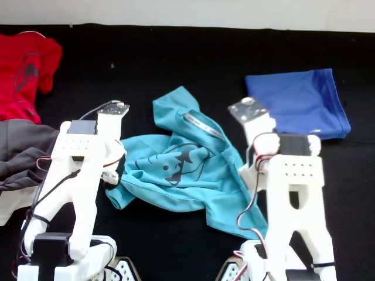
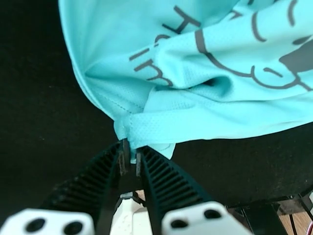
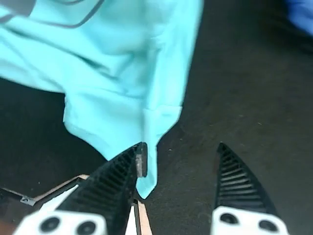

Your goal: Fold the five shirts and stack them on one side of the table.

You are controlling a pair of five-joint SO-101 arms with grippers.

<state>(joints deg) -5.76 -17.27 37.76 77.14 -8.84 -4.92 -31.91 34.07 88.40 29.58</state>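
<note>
teal shirt (image 2: 205,83): mesh-knit cloth | table (image 1: 176,58): matt black

left gripper (image 2: 129,157) | fingers (image 2: 166,182) pinched on hem of rumpled teal shirt (image 2: 195,73) | black table (image 2: 39,122) beneath

1. Your high view looks down from behind the robot over the whole black table (image 1: 176,52).
2. Your left wrist view looks past the left gripper (image 2: 131,152), close on the teal shirt (image 2: 234,107).
3. Your right wrist view, equally close, shares that shirt.
</note>
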